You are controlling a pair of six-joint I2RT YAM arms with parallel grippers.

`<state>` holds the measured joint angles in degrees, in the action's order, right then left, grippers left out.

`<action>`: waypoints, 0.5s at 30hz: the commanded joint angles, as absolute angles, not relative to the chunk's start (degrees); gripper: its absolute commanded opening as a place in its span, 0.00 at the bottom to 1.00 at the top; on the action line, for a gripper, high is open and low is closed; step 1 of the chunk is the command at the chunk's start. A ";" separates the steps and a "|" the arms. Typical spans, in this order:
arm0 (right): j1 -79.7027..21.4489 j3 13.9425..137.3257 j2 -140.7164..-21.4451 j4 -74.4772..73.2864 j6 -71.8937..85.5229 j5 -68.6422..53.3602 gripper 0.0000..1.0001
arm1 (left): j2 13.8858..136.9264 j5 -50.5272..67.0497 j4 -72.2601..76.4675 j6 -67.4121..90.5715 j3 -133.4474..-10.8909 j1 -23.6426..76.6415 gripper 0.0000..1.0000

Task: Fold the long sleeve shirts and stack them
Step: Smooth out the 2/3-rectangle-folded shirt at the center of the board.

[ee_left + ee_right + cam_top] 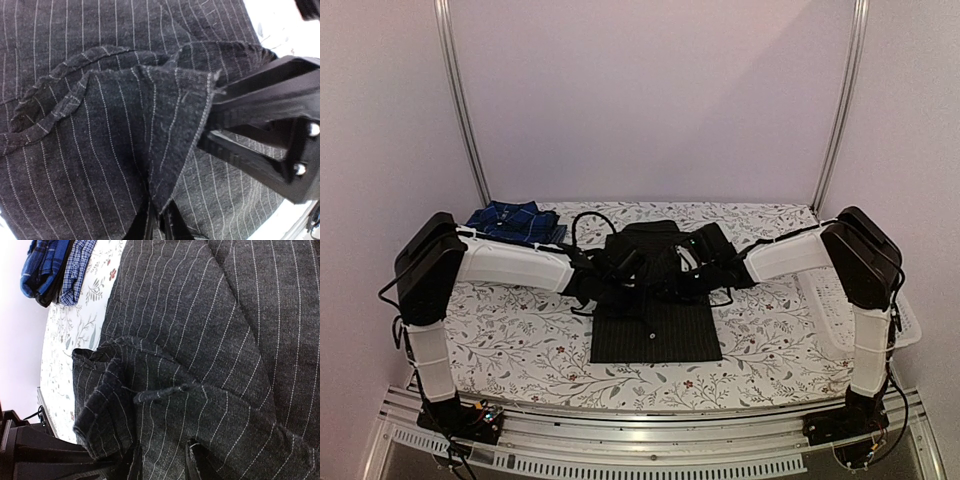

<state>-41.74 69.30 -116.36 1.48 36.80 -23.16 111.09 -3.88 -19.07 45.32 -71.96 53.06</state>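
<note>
At the middle of the floral-print table [520, 345] lies the black pinstriped cloth shirt [655, 325], half folded. The left fingers [172, 227] pinch its edge; the right fingers [131, 462] straddle a fold, grip unclear. Far left, the blue plaid cloth shirt [510, 222] sits folded; stacking is not yet done.

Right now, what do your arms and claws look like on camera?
Left arm and right arm: white segmented shells with boxy black elbow housings and thin black cables looping alongside. Left claw and right claw: matte black, ridged fingers. No markings visible.
</note>
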 commanded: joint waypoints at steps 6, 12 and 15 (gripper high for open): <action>-41.38 71.62 -115.03 -2.45 35.08 -15.22 0.29 | 107.34 -2.47 -13.23 43.24 -70.85 51.76 0.32; -39.90 65.87 -104.93 -3.61 35.91 -7.86 0.35 | 104.03 -0.44 -9.55 41.86 -68.18 47.83 0.40; -40.23 66.16 -102.79 -5.04 34.81 -8.11 0.35 | 101.69 0.53 -9.39 41.81 -66.01 45.72 0.40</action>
<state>-40.36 66.28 -107.70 -3.68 35.99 -11.73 105.58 -0.84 -11.66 43.03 -68.31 48.51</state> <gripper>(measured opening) 0.352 0.401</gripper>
